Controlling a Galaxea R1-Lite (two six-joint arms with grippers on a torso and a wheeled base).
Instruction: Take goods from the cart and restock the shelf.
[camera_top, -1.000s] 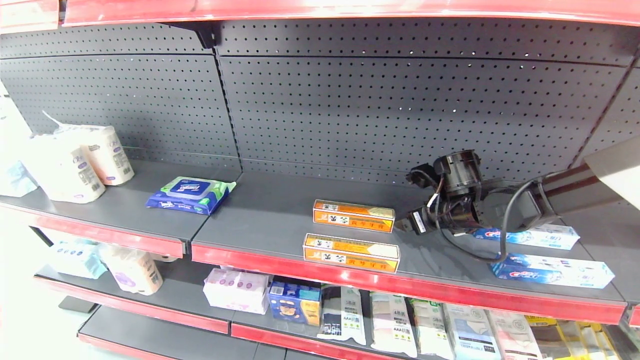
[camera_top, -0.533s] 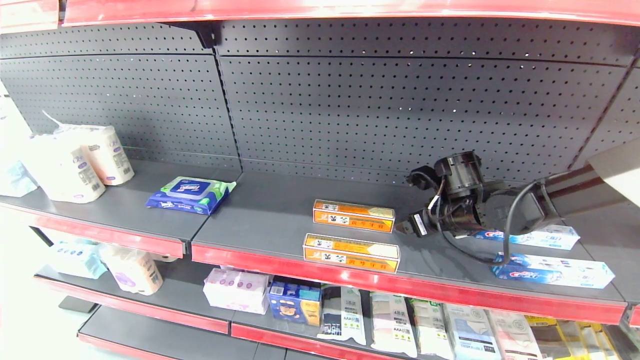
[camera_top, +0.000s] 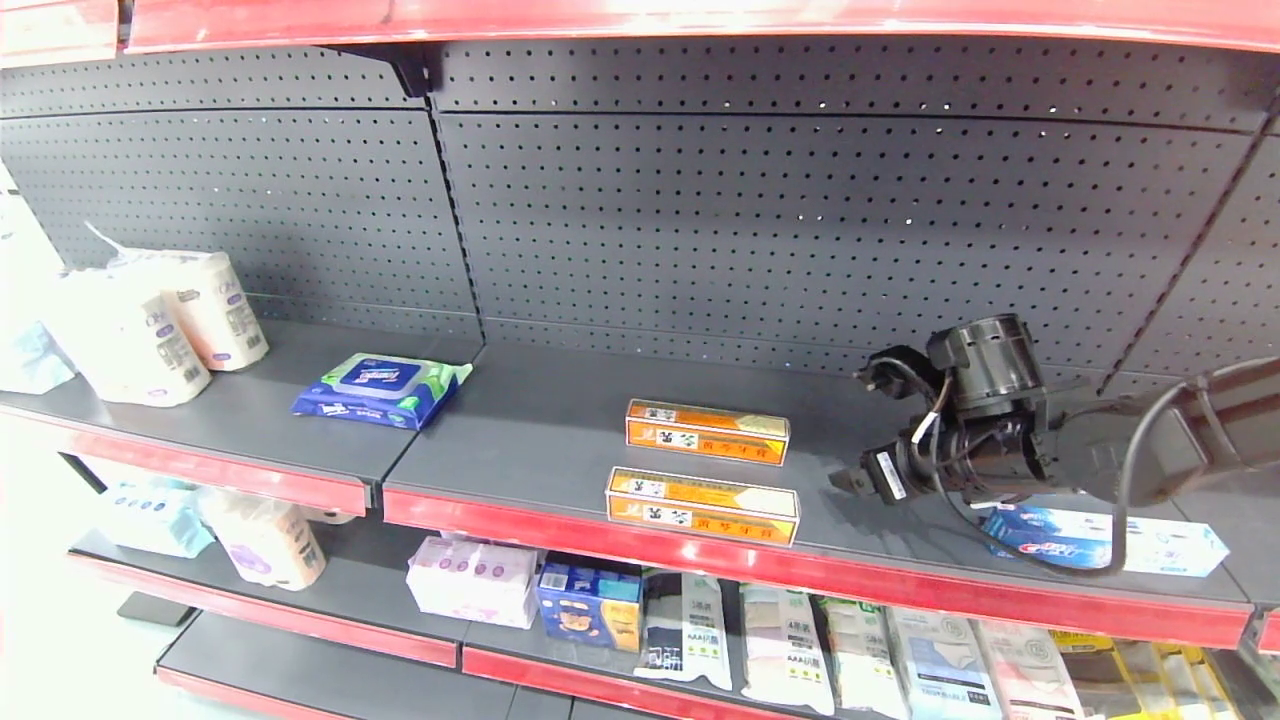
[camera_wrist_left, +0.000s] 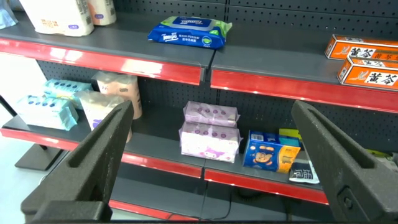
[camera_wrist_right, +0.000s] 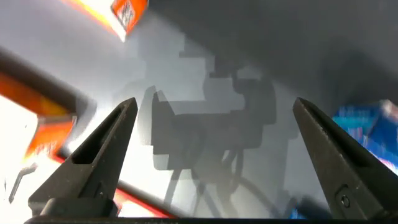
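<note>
right hand hovers over the shelf, between the front orange box and a blue toothpaste box.

Right pincer farther right, more distant from the orange boxes, nearer the shelf front.

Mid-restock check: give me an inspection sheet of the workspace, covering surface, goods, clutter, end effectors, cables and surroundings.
Surface: grey upper shelf, red front edge, bare stretches between goods.
Job's things: front orange box and rear orange box lie parallel, apart; blue box lies near the front edge, partly behind the right arm.
Clutter: nothing seen.
End effectors: right end effector open, empty, above the shelf between the orange boxes and the blue box; left end effector open, empty, facing the shelves.
Cables: black cable loops from the right wrist across the blue box.
Surroundings: pegboard wall; wet wipes pack and tissue packs further left; lower shelf stocked.
</note>
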